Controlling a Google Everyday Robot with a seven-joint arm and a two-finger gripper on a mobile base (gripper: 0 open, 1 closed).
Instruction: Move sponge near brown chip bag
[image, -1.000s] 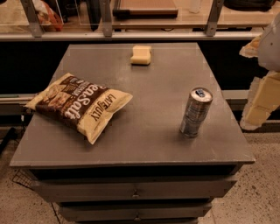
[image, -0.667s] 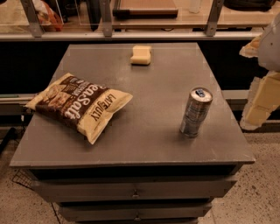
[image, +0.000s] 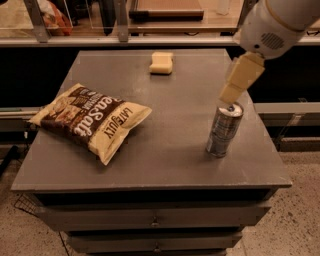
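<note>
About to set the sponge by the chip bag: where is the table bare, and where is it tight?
The table is bare down the middle, between the brown chip bag and the silver can, and at the far left, between the bag and the sponge. It is tight on the right: the pincer hangs just above the can.

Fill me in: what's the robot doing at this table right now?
One-arm robot, task is to move the sponge near the chip bag. The gripper hangs over the right side of the table, just above the top of the silver can. The sponge lies at the far edge, not gripped, well apart from the brown chip bag at the front left. The move is not yet done.
</note>
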